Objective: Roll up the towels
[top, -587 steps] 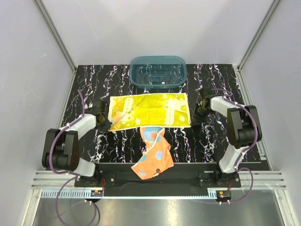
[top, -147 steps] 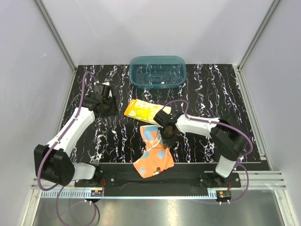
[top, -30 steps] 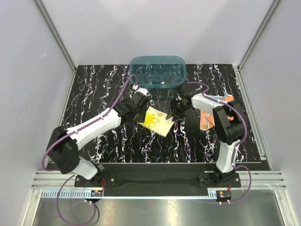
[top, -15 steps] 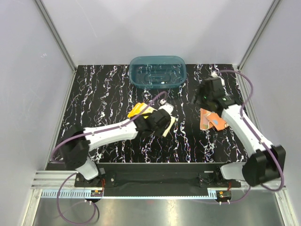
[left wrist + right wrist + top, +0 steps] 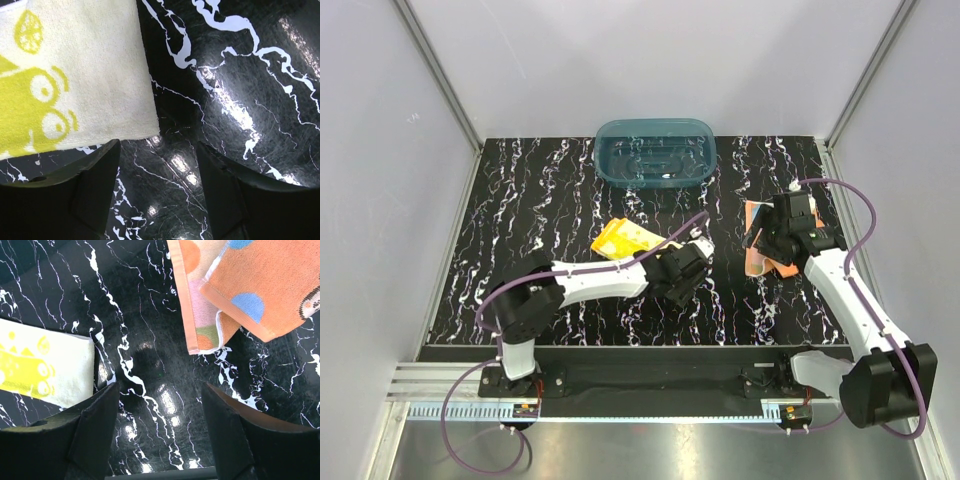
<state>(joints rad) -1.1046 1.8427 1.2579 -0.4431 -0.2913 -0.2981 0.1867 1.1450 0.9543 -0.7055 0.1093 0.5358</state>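
On black table [image 5: 540,200], centre: yellow towel [image 5: 625,238] folded flat. Orange towel [image 5: 754,260] at 3 o'clock, loosely folded. Left gripper [image 5: 159,150] and right gripper [image 5: 160,387] spread wide, empty. Neither towel looks rolled; rolling likely all ahead.

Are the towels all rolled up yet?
Not quite. The yellow towel is folded flat in a strip. Nothing is in hand: the left gripper and right gripper are both open over the bare table. The orange towel lies in flat folded layers, so it looks like it needs rolling.
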